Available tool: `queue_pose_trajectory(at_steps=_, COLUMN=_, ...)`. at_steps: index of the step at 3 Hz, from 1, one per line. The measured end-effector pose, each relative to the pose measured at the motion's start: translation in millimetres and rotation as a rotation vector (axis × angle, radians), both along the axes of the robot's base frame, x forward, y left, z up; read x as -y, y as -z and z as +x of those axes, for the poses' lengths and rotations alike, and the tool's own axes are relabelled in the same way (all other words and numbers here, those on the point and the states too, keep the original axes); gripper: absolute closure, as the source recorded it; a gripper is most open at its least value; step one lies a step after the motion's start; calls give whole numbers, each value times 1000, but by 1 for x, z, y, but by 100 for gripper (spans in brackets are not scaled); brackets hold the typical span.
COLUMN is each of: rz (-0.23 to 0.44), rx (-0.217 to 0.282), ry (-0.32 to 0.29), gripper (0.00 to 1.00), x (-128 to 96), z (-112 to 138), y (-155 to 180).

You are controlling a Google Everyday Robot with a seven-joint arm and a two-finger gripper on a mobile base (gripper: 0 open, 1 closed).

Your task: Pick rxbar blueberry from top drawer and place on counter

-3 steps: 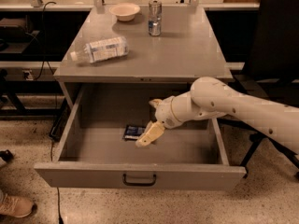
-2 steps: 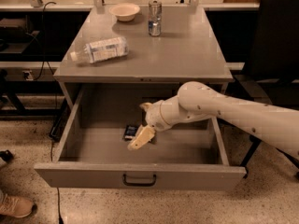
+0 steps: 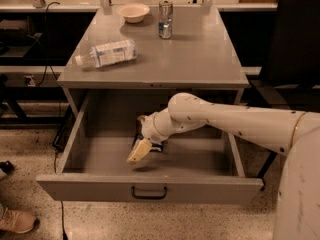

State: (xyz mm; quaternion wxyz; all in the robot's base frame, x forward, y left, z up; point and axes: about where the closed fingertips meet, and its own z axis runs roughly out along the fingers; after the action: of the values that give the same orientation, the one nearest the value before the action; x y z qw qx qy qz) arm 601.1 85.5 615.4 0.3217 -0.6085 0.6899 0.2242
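The top drawer (image 3: 75, 186) stands pulled open below the counter (image 3: 200, 54), its dark loop handle (image 3: 149, 193) centred on the front panel. My gripper (image 3: 139, 151) reaches down into the drawer, left of its middle, tip pointing down-left. It sits right over the rxbar blueberry (image 3: 136, 140), of which only dark parts show at the gripper's left edge and to the right under the wrist. I cannot tell whether it touches the bar. My white arm crosses the drawer from the right.
On the counter lie a clear plastic bottle (image 3: 105, 53) on its side at the left, a pale bowl (image 3: 133, 12) and a silver can (image 3: 165, 20) at the back. A dark chair (image 3: 295, 44) stands to the right. A shoe (image 3: 17, 220) is at lower left.
My arm has swung left inside the drawer. The gripper, which was to the right of the bar, now covers most of it. The bar has not visibly moved.
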Motion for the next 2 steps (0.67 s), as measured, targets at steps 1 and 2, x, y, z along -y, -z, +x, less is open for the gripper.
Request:
queue_pose_trajectory(at_steps=1, rz=-13, rx=-13, ry=6, gripper=0, x=0, z=6, y=13)
queue_pose_trajectory(at_steps=2, rz=-34, rx=-18, ry=29, gripper=0, x=2, z=16, y=22)
